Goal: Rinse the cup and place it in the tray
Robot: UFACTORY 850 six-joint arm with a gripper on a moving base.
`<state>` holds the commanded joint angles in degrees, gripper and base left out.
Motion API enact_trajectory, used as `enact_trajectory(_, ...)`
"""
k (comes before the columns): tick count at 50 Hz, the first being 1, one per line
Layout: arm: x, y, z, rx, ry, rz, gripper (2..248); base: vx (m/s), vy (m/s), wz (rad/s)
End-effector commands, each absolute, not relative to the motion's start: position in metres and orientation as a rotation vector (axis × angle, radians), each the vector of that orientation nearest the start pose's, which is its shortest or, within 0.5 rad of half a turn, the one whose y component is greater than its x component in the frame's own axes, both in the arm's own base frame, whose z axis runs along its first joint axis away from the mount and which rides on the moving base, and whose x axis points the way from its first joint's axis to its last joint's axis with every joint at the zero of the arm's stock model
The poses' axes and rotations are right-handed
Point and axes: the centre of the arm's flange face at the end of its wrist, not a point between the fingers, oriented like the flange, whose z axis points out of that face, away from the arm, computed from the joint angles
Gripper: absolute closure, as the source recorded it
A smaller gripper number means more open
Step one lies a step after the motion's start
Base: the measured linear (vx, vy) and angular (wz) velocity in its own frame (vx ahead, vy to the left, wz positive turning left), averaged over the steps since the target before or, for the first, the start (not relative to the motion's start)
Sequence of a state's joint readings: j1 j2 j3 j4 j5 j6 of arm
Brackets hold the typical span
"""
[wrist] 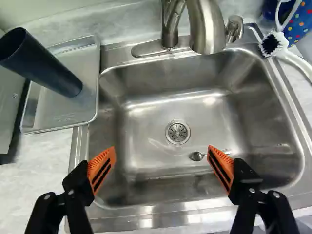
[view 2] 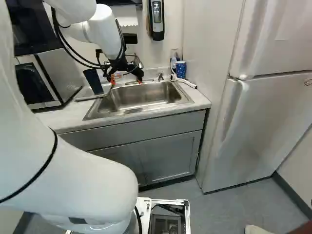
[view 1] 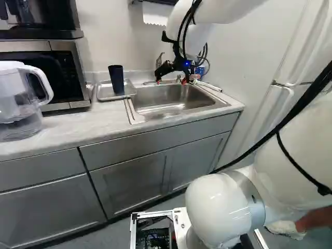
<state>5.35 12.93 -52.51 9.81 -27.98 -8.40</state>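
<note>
Kitchen: sink [wrist: 146,117], faucet [wrist: 207,29], microwave [view 1: 78,67], refrigerator [view 2: 263,112], grey base cabinets [view 1: 129,181].

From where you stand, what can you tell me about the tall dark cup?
The cup is tall, blue-black and round, seeming to narrow slightly towards its foot, with no handle in sight. It looks like smooth plastic. It stands upright, mouth up, on the metal tray beside the sink. Only the tray seems to touch it; the open pincer is clear of it. Its inside is too dark to read.
</note>
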Motion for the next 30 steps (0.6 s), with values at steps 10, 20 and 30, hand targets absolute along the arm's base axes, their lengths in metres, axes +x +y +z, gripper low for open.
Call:
enact_trajectory(10,0.4150,0.0461,0.6326,-2.868,-0.166,-0.977,3,0.000,0.000,0.000)
enact_trajectory(20,0.4150,0.0461,0.6326,-2.868,-0.166,-0.977,3,0.000,0.000,0.000)
enact_trajectory(30,0.4150,0.0461,0.6326,-2.868,-0.166,-0.977,3,0.000,0.000,0.000)
